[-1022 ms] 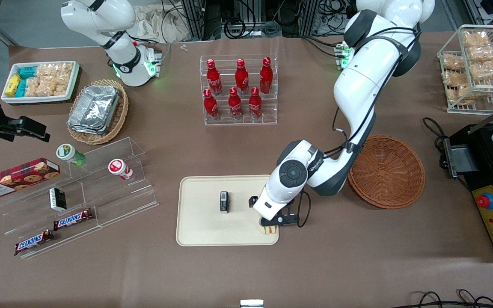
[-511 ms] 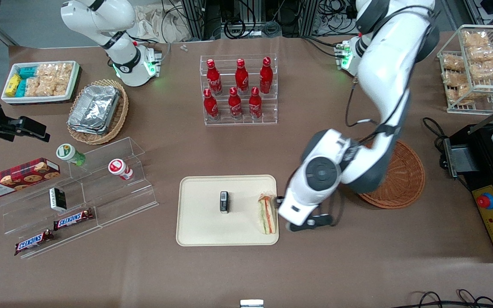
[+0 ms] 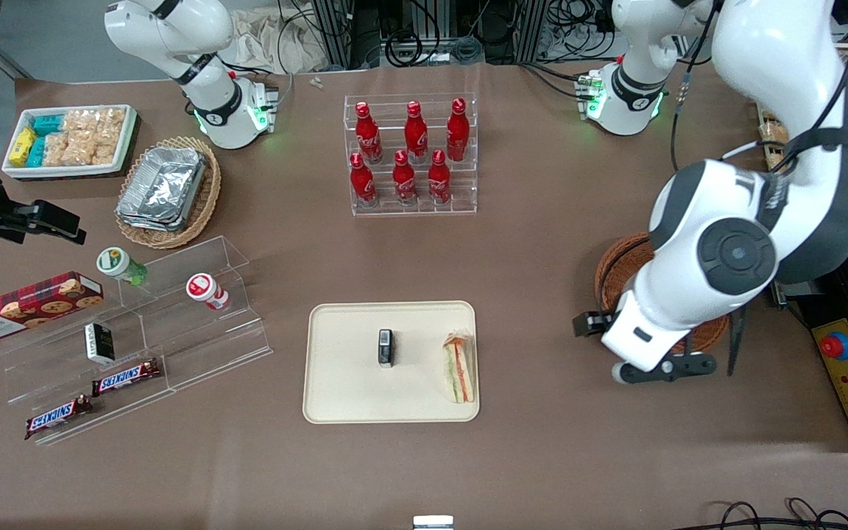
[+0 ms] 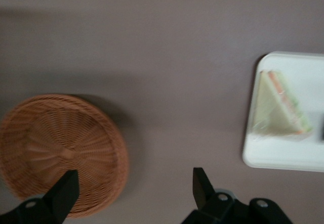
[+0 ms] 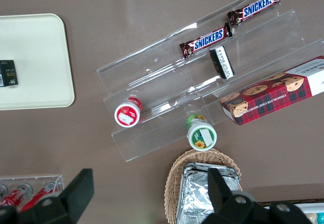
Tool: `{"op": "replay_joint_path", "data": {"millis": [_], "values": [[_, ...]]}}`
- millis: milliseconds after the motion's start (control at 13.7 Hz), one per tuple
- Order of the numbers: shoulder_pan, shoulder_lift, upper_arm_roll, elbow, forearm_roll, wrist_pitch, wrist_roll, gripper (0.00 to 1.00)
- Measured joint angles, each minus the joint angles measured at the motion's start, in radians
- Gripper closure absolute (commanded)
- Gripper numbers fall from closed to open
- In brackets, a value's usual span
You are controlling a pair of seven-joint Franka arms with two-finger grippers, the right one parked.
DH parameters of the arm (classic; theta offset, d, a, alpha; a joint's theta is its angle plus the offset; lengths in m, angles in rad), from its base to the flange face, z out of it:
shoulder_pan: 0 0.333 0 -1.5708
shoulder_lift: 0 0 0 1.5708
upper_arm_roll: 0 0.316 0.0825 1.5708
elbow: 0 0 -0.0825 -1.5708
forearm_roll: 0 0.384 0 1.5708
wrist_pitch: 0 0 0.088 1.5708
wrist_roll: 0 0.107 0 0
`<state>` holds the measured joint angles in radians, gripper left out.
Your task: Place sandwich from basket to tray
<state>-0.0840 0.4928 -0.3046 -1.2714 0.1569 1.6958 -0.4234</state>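
Six red bottles [image 3: 409, 158] stand in a clear rack near the table's farther edge; Snickers bars [image 3: 126, 377] lie toward the parked arm's end.

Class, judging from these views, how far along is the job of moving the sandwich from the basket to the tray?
Done: the sandwich lies on the tray, beside a small dark packet. The basket holds nothing. In hand: nothing; the gripper hangs above the bare table between basket and tray, jaws open. Left: nothing visible.
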Motion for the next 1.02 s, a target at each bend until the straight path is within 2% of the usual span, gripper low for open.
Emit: {"op": "replay_joint_path", "data": {"millis": [365,657,1022], "values": [[0.018,-0.291,0.219,-0.347,-0.161,0.095,0.364,0.0],[0.077,-0.408,0.262,-0.478,-0.169,0.103,0.467,0.0],[0.073,-0.384,0.251,-0.422,-0.113,0.093,0.472,0.0]]}}
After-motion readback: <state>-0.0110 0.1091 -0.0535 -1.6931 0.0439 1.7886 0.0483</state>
